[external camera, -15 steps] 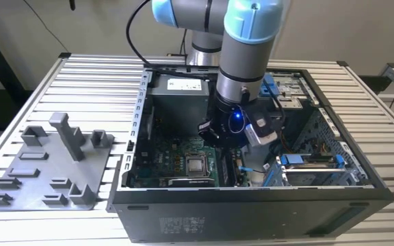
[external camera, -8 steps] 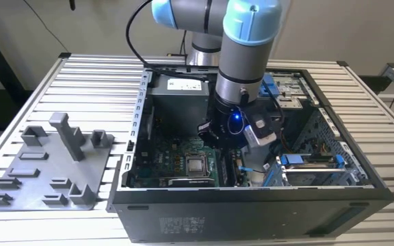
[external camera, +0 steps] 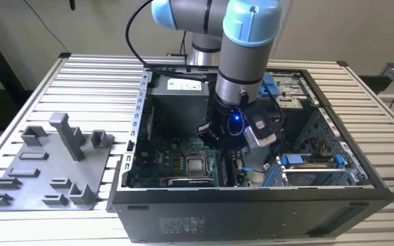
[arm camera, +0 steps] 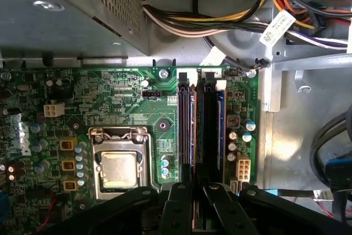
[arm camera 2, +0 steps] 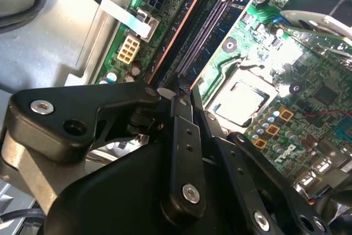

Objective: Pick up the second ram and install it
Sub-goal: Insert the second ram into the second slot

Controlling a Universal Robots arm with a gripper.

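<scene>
First wrist view has the gripper (arm camera: pixel 197 205) poised right over the memory slots (arm camera: pixel 201 125), fingers pinched together on the second ram (arm camera: pixel 197 216), its long axis running in line with them.

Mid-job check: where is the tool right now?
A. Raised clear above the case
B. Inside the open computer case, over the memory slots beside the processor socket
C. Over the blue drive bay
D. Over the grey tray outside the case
B: in the exterior view the arm reaches down into the computer case, and the first wrist view shows the tool at the memory slots beside the processor socket.
</scene>
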